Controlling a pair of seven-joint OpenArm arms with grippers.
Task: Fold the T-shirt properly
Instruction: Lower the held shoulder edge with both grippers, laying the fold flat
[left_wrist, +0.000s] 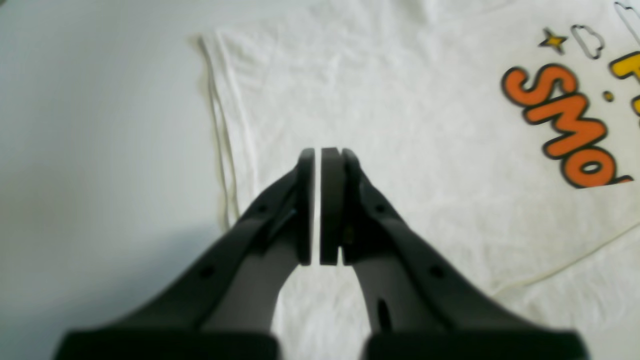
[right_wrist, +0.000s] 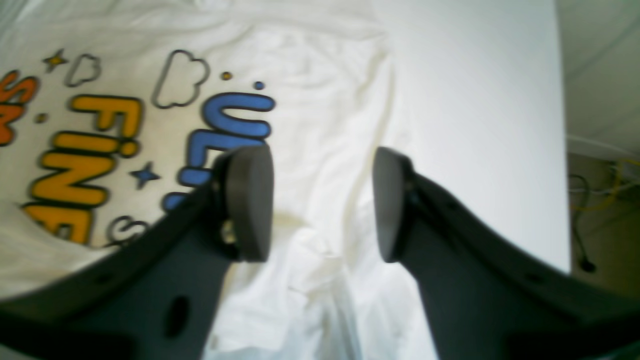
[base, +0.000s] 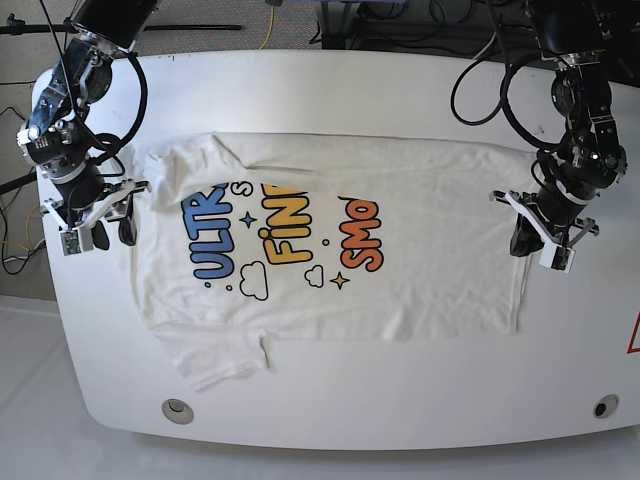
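The white T-shirt (base: 400, 290) lies flat on the table, print up, collar end to the left in the base view. Its far long side is folded over, covering the tops of the blue, yellow and orange letters (base: 280, 235). A sleeve (base: 215, 362) sticks out at the near left. My left gripper (left_wrist: 318, 152) is shut with nothing between its pads and hangs over the plain cloth near the hem corner (left_wrist: 215, 45); in the base view the left gripper (base: 522, 243) is at the shirt's right edge. My right gripper (right_wrist: 322, 160) is open above the rumpled sleeve area beside the blue letters (right_wrist: 235, 117), and in the base view the right gripper (base: 112, 228) is at the left edge.
The white table (base: 400, 90) has a rounded front edge with two round holes (base: 178, 408) (base: 600, 405). In the right wrist view the table's edge (right_wrist: 562, 150) drops to a floor with cables (right_wrist: 585, 200). More cables hang behind the table (base: 270, 20).
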